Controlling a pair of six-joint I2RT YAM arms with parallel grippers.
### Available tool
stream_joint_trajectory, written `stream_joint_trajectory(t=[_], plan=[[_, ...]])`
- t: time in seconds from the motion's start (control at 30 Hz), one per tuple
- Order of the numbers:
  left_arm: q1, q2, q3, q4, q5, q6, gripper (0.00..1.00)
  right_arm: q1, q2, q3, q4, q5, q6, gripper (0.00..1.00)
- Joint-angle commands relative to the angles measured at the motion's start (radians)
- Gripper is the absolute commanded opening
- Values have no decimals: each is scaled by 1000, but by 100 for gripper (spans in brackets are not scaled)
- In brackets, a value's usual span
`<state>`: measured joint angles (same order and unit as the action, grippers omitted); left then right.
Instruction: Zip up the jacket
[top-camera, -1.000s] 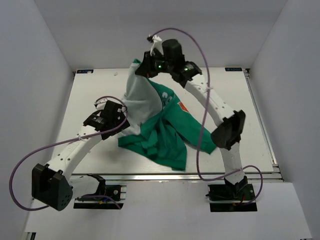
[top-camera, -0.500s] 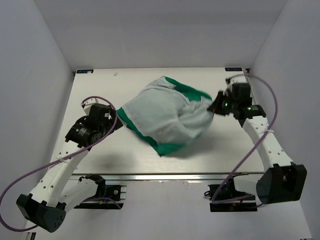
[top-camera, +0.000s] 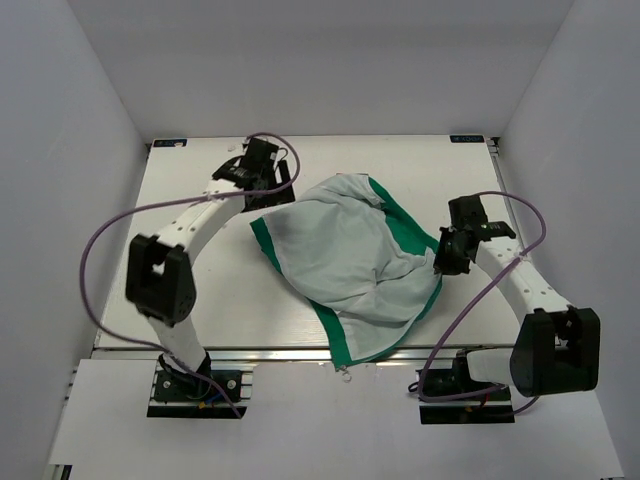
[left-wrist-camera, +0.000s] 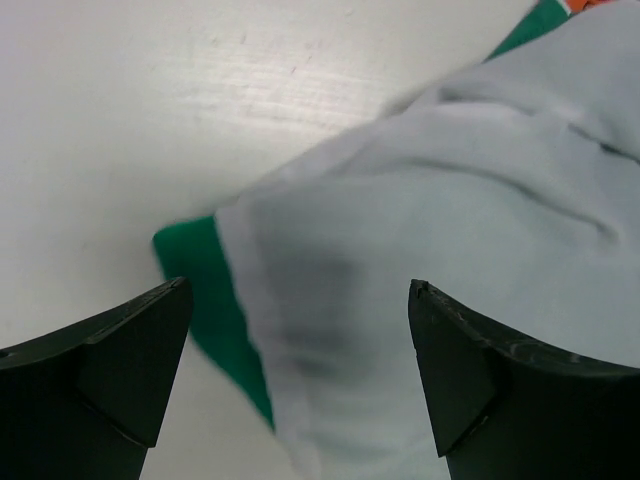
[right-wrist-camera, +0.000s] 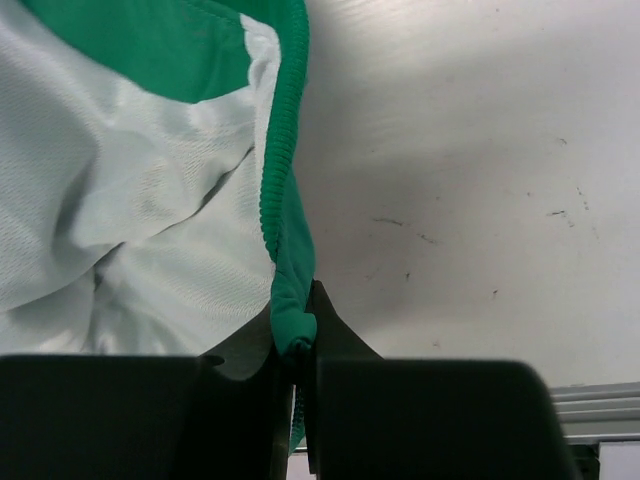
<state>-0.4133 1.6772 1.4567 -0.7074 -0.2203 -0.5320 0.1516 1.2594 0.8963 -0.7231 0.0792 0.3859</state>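
Note:
The jacket (top-camera: 345, 250) lies spread on the table with its light grey lining up and green showing along the edges. My right gripper (top-camera: 445, 262) is at its right edge, shut on the green ribbed edge. In the right wrist view that edge (right-wrist-camera: 285, 200) runs down into the closed right gripper (right-wrist-camera: 297, 332). My left gripper (top-camera: 268, 192) hovers open over the jacket's back left corner. In the left wrist view the left gripper (left-wrist-camera: 300, 300) has its jaws wide apart above the grey lining (left-wrist-camera: 450, 200) and a green strip (left-wrist-camera: 215, 290), holding nothing.
The white table (top-camera: 200, 290) is walled in by white panels on three sides. The jacket's lower green corner (top-camera: 350, 345) reaches the metal rail at the front edge (top-camera: 250, 352). Purple cables (top-camera: 110, 230) loop off both arms.
The jacket came down from hanging in the air and now lies spread, lining up. My right arm swung down to the right front. My left arm moved to the back left by the jacket.

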Motion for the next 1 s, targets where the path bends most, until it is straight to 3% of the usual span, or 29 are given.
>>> stream_joint_trajectory(t=[0.0,0.1,0.37,0.4,0.43,0.47,0.53,0.7,0.83,0.93,0.97], plan=[[4,158,164,22,52,95,98,-12,26,61,36,36,-1,0],[4,281,218,-14,70,124,98,-12,34,73,76,-15,-27,0],[4,415,191,56,167,159,97,-14,52,62,116,-71,-58,0],[4,430,203,51,180,159,85,-12,54,64,122,-71,-59,0],[4,450,215,46,182,156,25,-12,52,70,125,-71,-59,0],[4,454,247,30,177,147,0,-12,54,78,128,-108,-56,0],[4,446,287,20,135,139,0,-14,63,124,129,-121,-58,0],[4,249,382,32,-49,150,0,-12,86,272,114,-164,-79,0],[-1,35,286,59,-74,145,0,-12,69,306,125,-183,-73,0],[-120,-123,127,45,-151,145,0,-12,63,294,122,-200,-52,0],[-245,-148,82,40,-244,147,0,-12,63,286,119,-205,-48,0]])
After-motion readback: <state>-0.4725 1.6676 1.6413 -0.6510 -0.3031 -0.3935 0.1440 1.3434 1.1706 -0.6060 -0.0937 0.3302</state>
